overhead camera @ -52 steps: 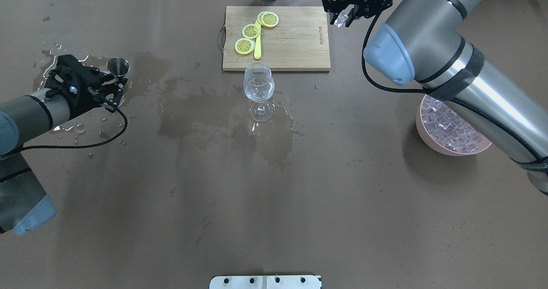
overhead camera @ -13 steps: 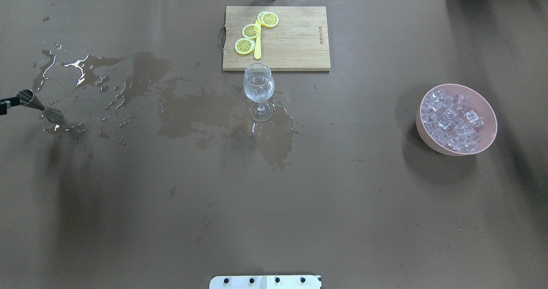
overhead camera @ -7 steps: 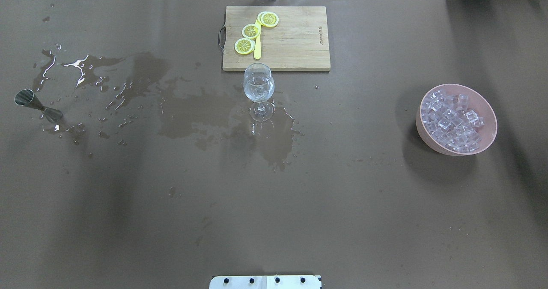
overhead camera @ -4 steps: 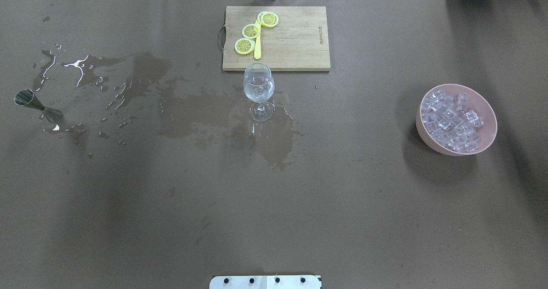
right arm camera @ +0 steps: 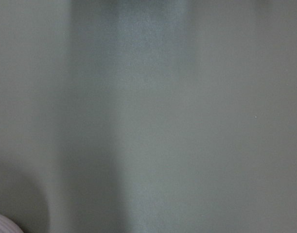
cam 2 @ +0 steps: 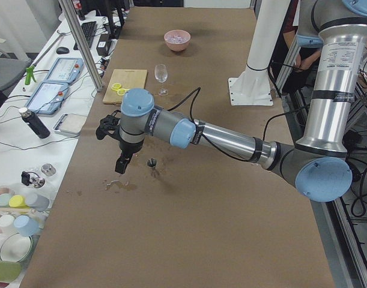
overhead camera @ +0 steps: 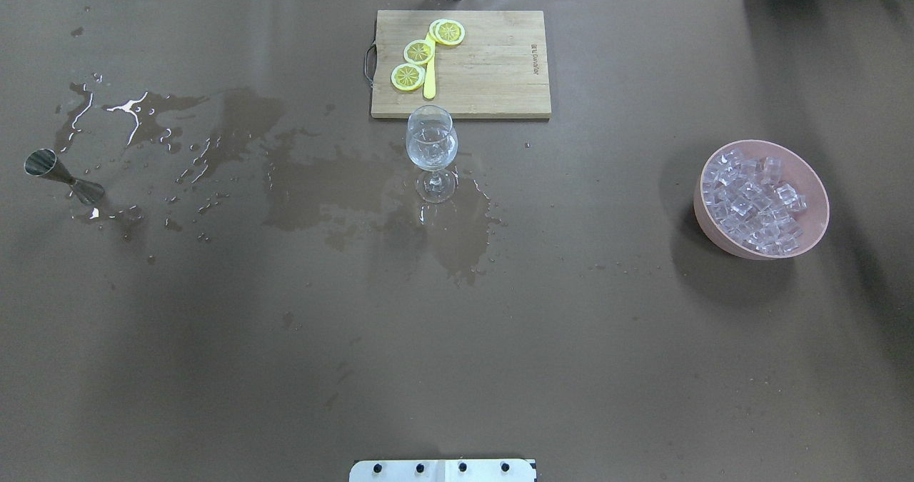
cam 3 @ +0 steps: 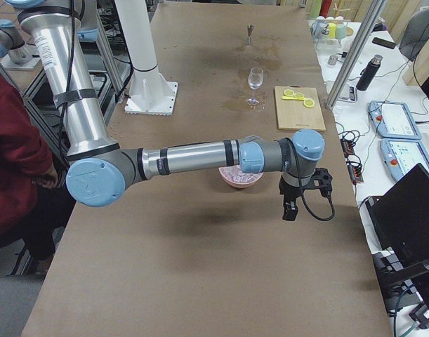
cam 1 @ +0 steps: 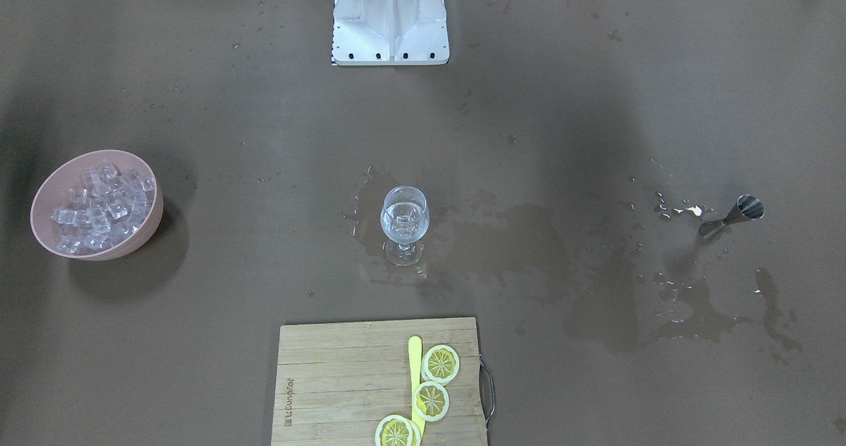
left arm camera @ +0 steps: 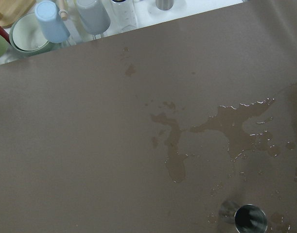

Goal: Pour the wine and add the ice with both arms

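A stemmed wine glass (overhead camera: pixel 431 146) stands mid-table in front of the cutting board and holds a little clear wine (cam 1: pixel 404 224). The ice (overhead camera: pixel 753 202) is heaped in a pink bowl (overhead camera: pixel 707 228) at the right. A steel jigger (overhead camera: pixel 61 175) stands in a wet patch at the far left. Neither arm shows in the overhead or front views. The left gripper (cam 2: pixel 122 163) hangs high over the table, well away from the jigger (cam 2: pixel 152 163). The right gripper (cam 3: pixel 290 209) hangs beyond the bowl (cam 3: pixel 235 181), near the table's edge. I cannot tell whether either is open or shut.
A wooden cutting board (overhead camera: pixel 493 68) with four lemon slices (overhead camera: pixel 420 51) and a yellow stick lies at the back. Spilled liquid (overhead camera: pixel 214 132) spreads from the left to the glass. The white mounting block (cam 1: pixel 390 16) stands at the robot's edge. A person in red (cam 3: pixel 17 154) sits nearby.
Both arms have left the overhead view. The jigger moved from the wet patch's back to the far left, and the left gripper drew off it. The right gripper's ice cube is no longer seen.
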